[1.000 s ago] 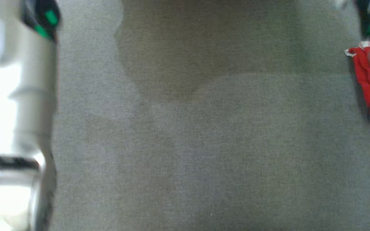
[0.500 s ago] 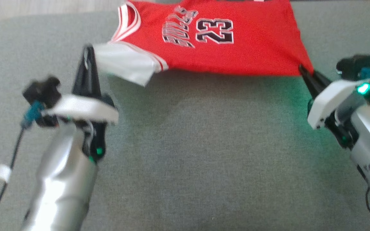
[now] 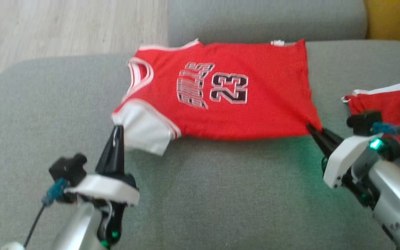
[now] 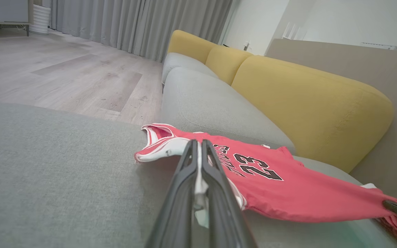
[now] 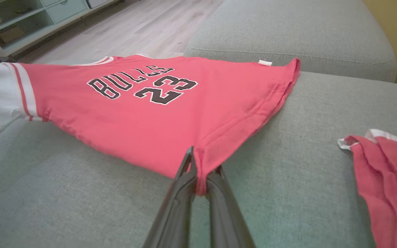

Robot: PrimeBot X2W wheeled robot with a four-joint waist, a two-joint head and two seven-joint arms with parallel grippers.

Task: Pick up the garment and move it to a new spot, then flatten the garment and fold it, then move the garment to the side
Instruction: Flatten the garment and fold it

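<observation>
On the sofa seat: the jersey point(image 3: 221, 93) lies spread over the far half of the grey cushion point(image 3: 203, 194), its far side along the cushion's far edge, neck toward the left edge, hem toward the right.
Near side: lifted off the cushion and drawn taut between the two arms, while the far side rests on the upholstery.
Left end effector point(image 3: 117, 130): closed narrow on the edge of the white sleeve point(image 3: 144, 130) (white cloth shows pinched between the fingers in the left wrist view).
Right end effector point(image 3: 309, 126): closed narrow on the near hem corner, red cloth bunched between its fingers.
Other garment point(image 3: 391, 104): a second red piece with white trim near the cushion's right edge, apart from the jersey.
Handling: a light, limp knit, probably a little slick. It sags wherever it is unsupported and will likely drag and wrinkle on the rough upholstery, so tension between both grips matters.
Where to hold: corners and seamed edges (hem, sleeve cuff), where doubled cloth gives thin fingers something to bite. A single layer mid-panel would probably slip.
</observation>
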